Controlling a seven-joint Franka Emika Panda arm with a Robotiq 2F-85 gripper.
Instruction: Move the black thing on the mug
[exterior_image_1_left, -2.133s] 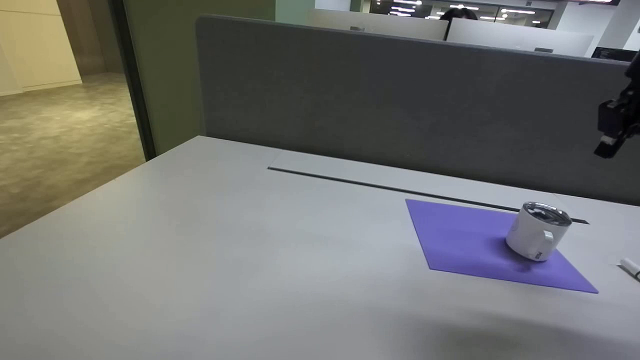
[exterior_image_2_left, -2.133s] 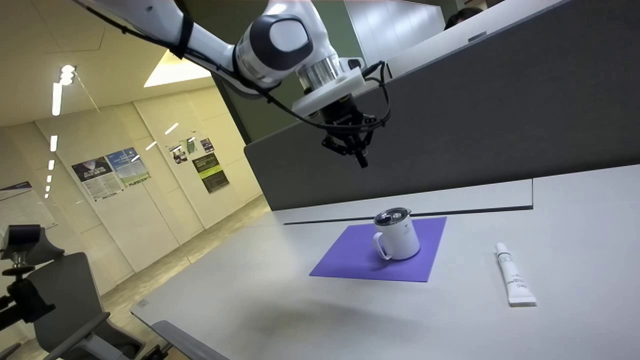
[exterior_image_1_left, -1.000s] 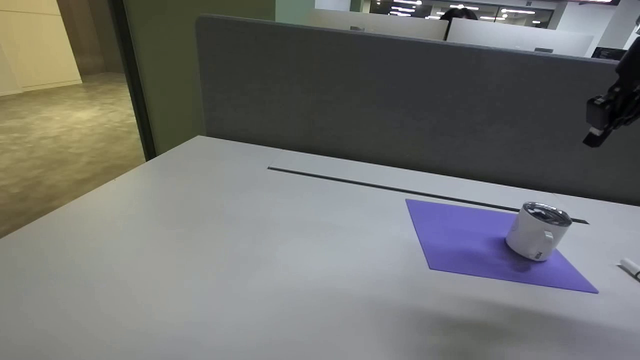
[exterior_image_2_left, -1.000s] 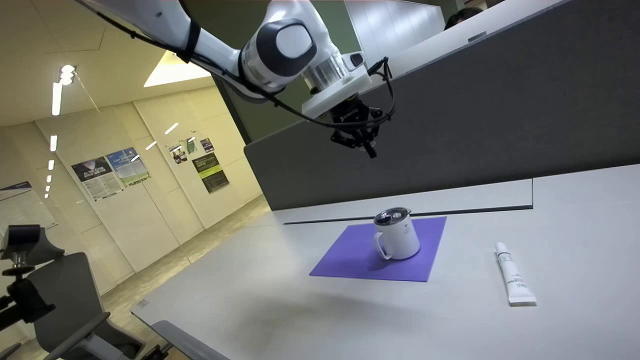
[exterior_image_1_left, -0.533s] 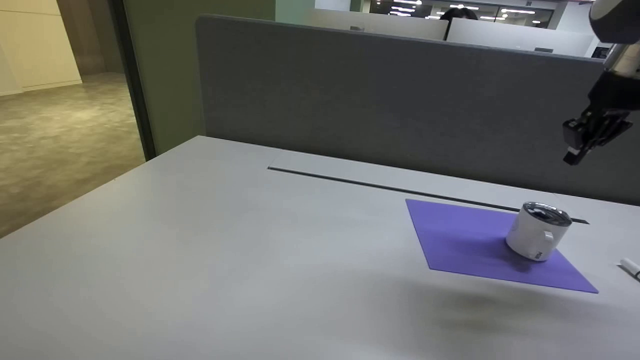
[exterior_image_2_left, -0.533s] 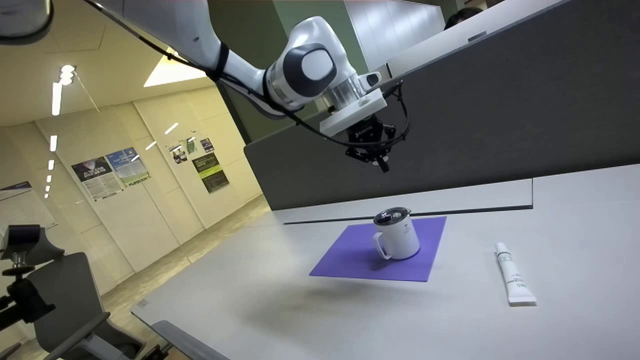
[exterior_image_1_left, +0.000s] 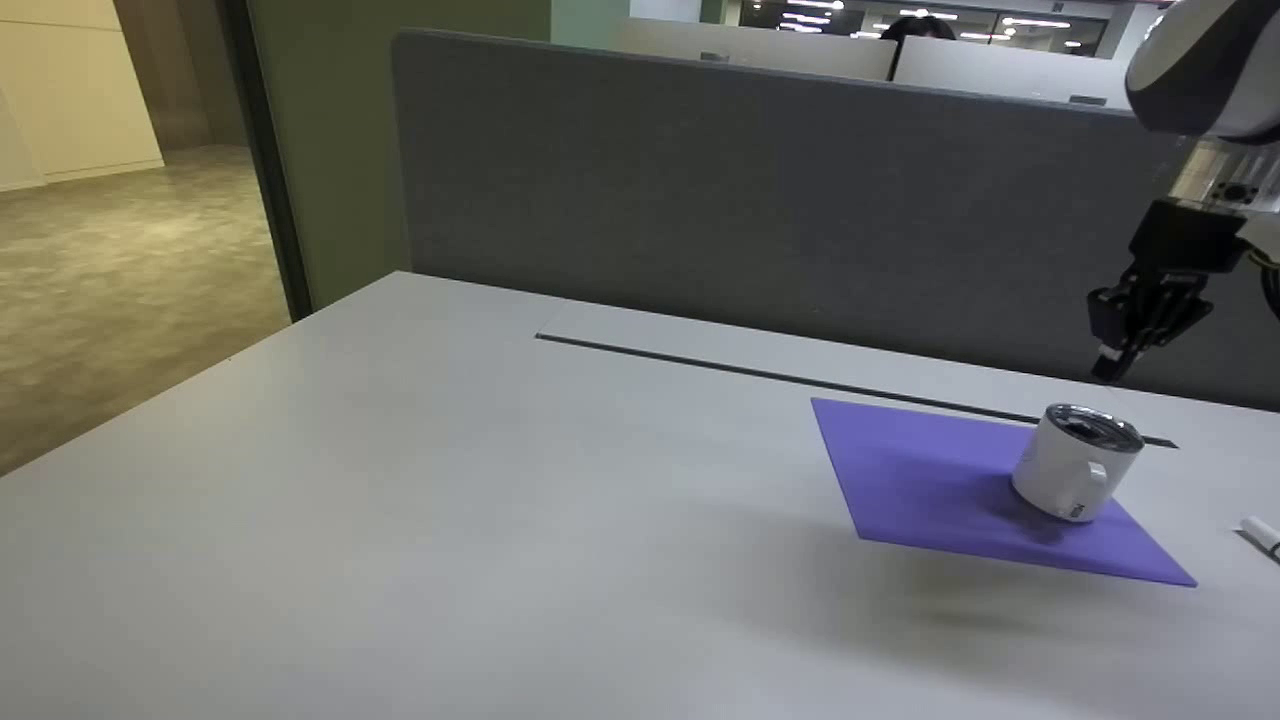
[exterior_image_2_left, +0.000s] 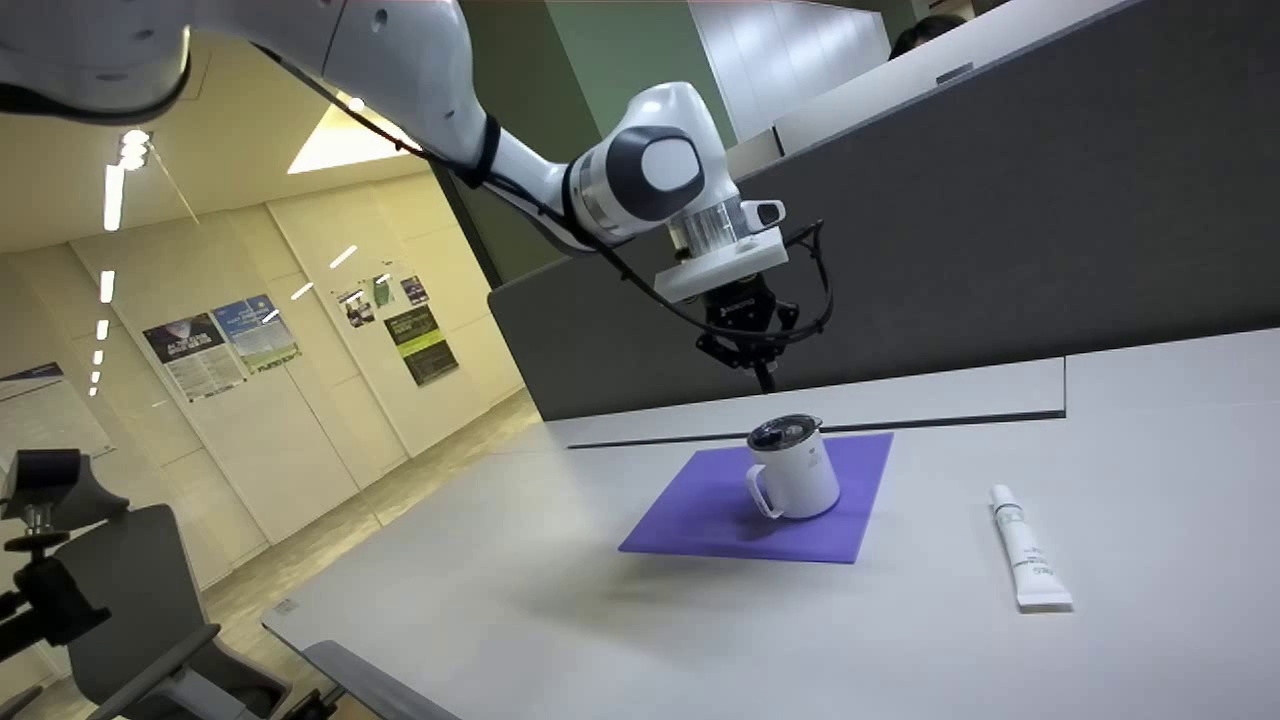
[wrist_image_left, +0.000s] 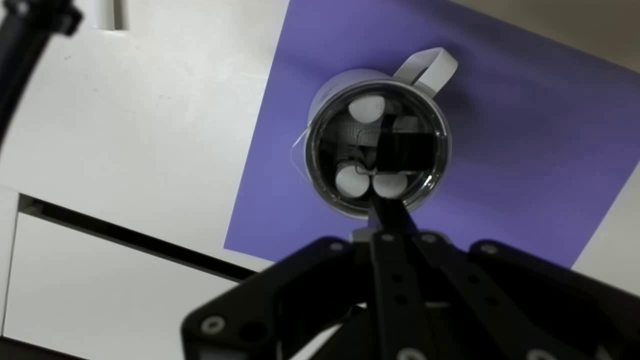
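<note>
The white mug (exterior_image_1_left: 1062, 472) stands upright on the purple mat (exterior_image_1_left: 900, 470), also in the other outside picture, where the mug (exterior_image_2_left: 800, 480) shows its handle. In the wrist view the mug's clear round lid (wrist_image_left: 345, 107) is seen from above. The black thing (wrist_image_left: 406, 152) shows there as a small dark bar on the lid, right of its middle. My gripper (wrist_image_left: 391, 212) is shut, its fingertips together with nothing seen between them. In both exterior views the gripper (exterior_image_1_left: 1110, 368) (exterior_image_2_left: 766, 380) hangs in the air a little above the mug, apart from it.
A white tube (exterior_image_2_left: 1030, 555) lies on the white table (exterior_image_2_left: 450, 560) beside the mat. A dark strip (exterior_image_1_left: 760, 374) runs along the table behind the mat. A tall grey partition (exterior_image_1_left: 700, 200) stands at the table's back edge.
My gripper has come down and across toward the mug and is now just above it, staying shut. The mug, mat and tube have not moved.
</note>
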